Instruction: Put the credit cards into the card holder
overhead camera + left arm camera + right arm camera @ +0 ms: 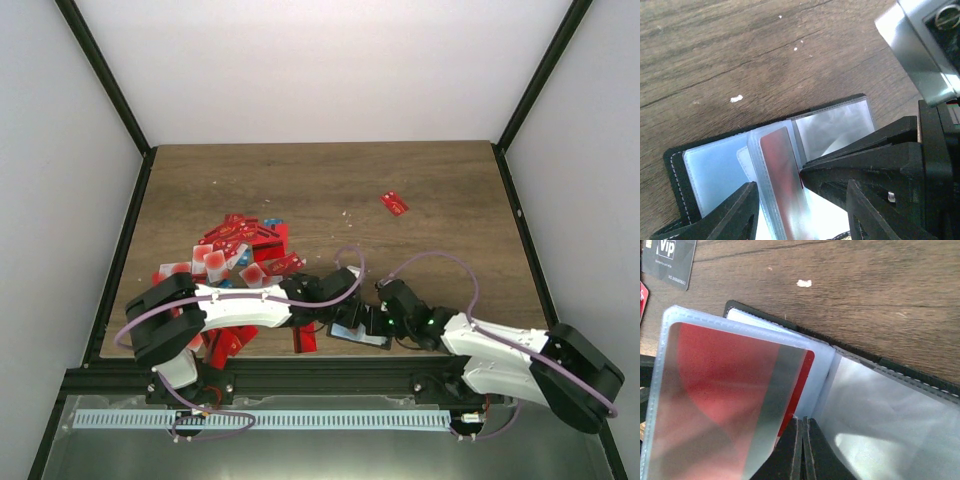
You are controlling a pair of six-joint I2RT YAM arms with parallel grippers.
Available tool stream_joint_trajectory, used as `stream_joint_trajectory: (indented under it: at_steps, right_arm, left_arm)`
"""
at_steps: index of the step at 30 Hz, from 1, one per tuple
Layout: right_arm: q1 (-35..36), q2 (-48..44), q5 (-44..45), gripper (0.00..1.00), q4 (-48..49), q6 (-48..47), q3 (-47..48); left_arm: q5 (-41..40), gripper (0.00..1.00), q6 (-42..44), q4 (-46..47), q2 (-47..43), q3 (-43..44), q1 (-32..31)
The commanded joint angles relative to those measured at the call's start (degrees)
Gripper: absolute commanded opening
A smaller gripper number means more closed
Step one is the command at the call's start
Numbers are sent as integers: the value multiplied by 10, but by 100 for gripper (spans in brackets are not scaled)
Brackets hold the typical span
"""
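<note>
On the wooden table's (330, 180) near edge, right of the loose credit cards (240, 245), the card holder (675, 165) lies open. Its floppy clear sleeve (670, 390), housing a stiff, slick red card (715, 370), suits an edge pinch: right gripper (801, 440) fingers press together there; left gripper (802, 200) stands spread, empty

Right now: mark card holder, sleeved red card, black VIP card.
card holder (674, 172): left wrist view, stitched cover edge.
sleeved red card (720, 365): right wrist view, red face.
black VIP card (667, 257): right wrist view, printed face.
</note>
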Motion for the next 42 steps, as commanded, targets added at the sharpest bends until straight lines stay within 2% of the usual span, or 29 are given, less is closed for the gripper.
stream_joint_trajectory:
  at_steps: [1, 16, 27, 35, 42]
  right_arm:
    - [-10, -34, 28, 1, -58, -1, 13]
    - [-21, -138, 26, 2, -130, 0, 20]
    - [-31, -199, 15, 12, -155, 25, 2]
    - [-43, -284, 17, 18, -197, 51, -7]
    - [-45, -333, 21, 19, -227, 79, -14]
  left_arm:
    - [-12, 50, -3, -11, 7, 21, -6]
    - [-14, 49, -3, -16, 34, 54, -19]
    - [-11, 49, -3, -21, 52, 84, -30]
    - [-21, 30, -25, -13, 53, 93, -32]
    - [-20, 26, -29, -4, 65, 92, -32]
